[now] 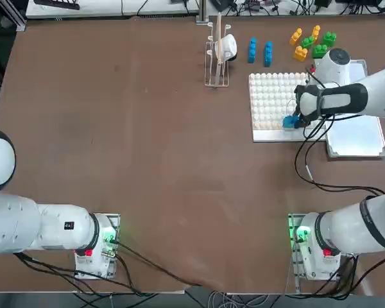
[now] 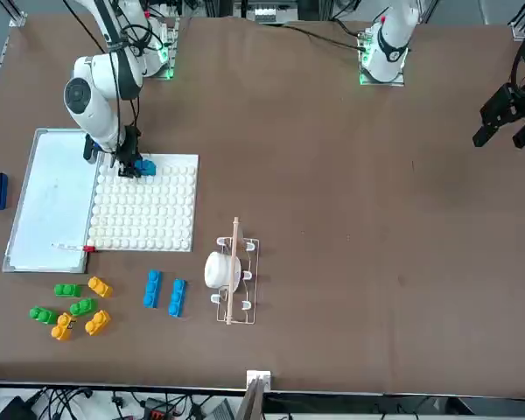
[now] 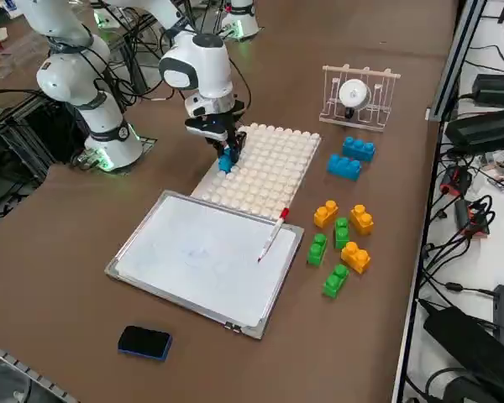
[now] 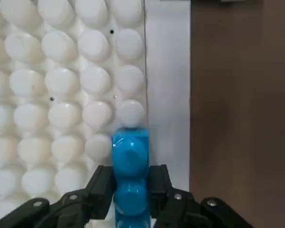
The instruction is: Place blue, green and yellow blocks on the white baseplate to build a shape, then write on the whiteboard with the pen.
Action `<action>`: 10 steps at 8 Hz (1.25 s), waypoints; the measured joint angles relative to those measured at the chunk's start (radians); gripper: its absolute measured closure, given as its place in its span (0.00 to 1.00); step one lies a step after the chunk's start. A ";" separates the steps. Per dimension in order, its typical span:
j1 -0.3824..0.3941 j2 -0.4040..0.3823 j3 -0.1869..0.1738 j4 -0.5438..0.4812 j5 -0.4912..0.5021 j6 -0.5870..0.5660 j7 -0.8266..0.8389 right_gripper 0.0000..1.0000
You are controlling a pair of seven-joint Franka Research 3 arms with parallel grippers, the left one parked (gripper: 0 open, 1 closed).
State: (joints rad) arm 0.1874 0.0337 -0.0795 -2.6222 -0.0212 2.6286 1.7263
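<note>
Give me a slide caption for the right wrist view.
Right gripper clamps a blue block at the edge of the white baseplate.

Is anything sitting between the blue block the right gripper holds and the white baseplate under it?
Nothing visible. The right gripper is shut on the blue block at the middle of the near edge of the white baseplate, whose studs there are bare; whether the block already touches them can't be told.

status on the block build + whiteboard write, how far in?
Early. Done: nothing is seated on the white baseplate yet. In hand: the right gripper is shut on a blue block at the baseplate's edge nearest the robot. Left: two blue blocks and the green and yellow blocks sit loose on the table; the pen lies untouched on the whiteboard.
</note>
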 joint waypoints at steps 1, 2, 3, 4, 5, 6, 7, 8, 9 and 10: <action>0.000 0.001 0.000 0.000 0.000 0.001 0.000 0.59; 0.001 0.001 0.000 0.000 -0.001 0.002 -0.001 0.59; 0.002 0.002 0.000 0.000 -0.002 0.003 -0.001 0.59; 0.003 0.003 0.000 0.000 -0.004 0.004 -0.001 0.59; 0.003 0.004 0.000 0.000 -0.004 0.004 -0.002 0.59; 0.003 0.004 0.000 0.000 -0.005 0.005 -0.005 0.57; 0.009 0.010 0.000 -0.001 -0.007 0.013 -0.012 0.50; 0.016 0.013 0.001 0.000 -0.009 0.022 -0.023 0.45; 0.019 0.009 0.001 0.004 -0.011 0.025 -0.046 0.27; 0.020 0.001 0.001 0.015 -0.013 0.009 -0.071 0.10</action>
State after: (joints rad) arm 0.2071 0.0352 -0.0788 -2.6072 -0.0341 2.6379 1.6552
